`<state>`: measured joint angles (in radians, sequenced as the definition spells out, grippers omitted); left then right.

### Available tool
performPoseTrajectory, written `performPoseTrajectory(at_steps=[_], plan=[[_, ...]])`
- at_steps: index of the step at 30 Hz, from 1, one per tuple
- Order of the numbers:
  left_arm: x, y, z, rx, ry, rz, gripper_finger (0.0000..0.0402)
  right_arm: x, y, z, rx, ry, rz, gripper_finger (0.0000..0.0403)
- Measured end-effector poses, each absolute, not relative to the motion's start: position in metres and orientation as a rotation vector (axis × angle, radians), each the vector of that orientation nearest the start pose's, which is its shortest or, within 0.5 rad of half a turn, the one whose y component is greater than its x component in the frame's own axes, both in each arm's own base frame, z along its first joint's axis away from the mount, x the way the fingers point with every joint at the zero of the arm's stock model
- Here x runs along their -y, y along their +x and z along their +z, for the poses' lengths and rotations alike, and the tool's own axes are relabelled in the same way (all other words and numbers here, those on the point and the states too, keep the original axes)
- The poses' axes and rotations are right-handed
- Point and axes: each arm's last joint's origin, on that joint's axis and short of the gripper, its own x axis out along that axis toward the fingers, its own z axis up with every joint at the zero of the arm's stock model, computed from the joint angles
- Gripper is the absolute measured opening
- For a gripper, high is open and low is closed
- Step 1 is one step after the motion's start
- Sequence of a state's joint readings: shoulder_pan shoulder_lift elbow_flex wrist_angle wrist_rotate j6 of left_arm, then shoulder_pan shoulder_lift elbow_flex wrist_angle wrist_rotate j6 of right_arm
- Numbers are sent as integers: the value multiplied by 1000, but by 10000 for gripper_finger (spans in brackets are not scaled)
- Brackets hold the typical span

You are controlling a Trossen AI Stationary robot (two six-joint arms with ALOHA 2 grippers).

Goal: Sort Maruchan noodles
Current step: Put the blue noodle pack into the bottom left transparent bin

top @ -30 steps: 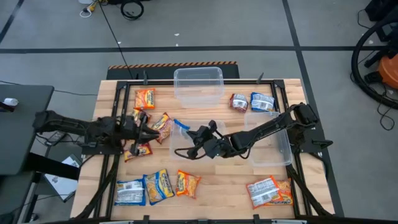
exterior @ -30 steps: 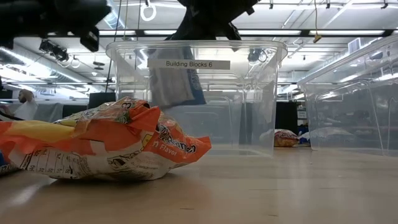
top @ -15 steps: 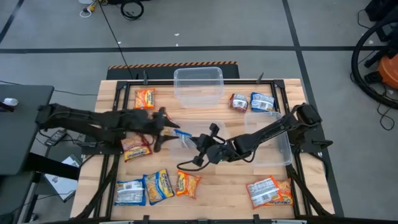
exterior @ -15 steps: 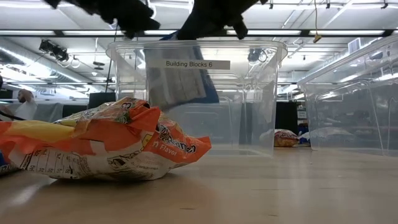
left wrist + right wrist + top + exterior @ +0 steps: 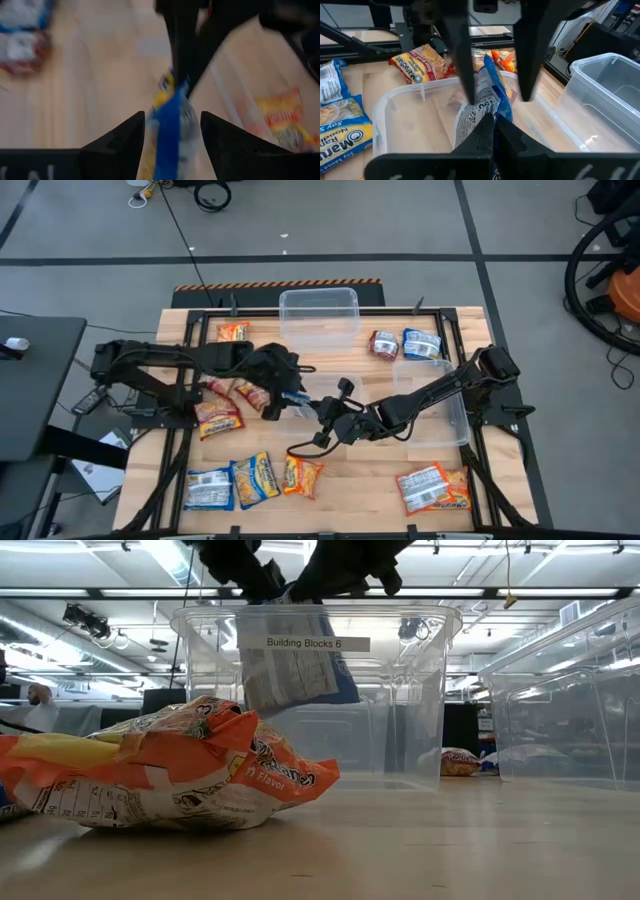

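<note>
Handover of one packet above the middle tub. The right gripper [image 5: 492, 131] is pinched tight on the upper edge of a blue-silver crinkly plastic Maruchan noodle packet [image 5: 481, 107], holding it upright over the clear rectangular plastic tub [image 5: 410, 95] that lies at the table's centre; the low view shows the same packet [image 5: 290, 665] hanging in the air behind the tub's label. The left gripper [image 5: 172, 131] faces it from the opposite side with its fingers spread on either side of the packet's upper edge, not yet closed on it, an arrangement that suggests a pass from one arm to the other, or a joint steadying before release. Holding the packet on edge probably keeps a free margin exposed for the second gripper. The other packets lie flat on the wooden table [image 5: 350, 480]: orange-yellow ones [image 5: 218, 417] near the left arm, a mixed row [image 5: 255, 478] along the front edge, a red-white one [image 5: 433, 488] at the front right, and two beside the far tub [image 5: 318, 318].
</note>
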<state>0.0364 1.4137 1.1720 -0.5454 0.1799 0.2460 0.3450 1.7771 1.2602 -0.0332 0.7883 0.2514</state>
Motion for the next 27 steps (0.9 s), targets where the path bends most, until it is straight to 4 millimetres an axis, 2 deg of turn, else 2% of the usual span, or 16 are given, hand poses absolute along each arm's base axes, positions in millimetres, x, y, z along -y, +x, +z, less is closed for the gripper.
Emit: performPoseTrajectory(at_steps=[3,11,17,22,27], plan=[[-8,300,292,-821,166,-243,192,-113,376,247,-403,-46,-487,7],[-11,308,289,-802,237,-213,152,-112,377,248,-402,-35,-471,7],[-7,309,284,-822,370,-288,93,-112,378,249,-386,-17,-471,20],[-3,307,288,-803,461,-332,12,-112,378,249,-379,-10,-470,60],[-4,308,294,-801,555,-333,8,-114,372,261,-364,-28,-454,129]])
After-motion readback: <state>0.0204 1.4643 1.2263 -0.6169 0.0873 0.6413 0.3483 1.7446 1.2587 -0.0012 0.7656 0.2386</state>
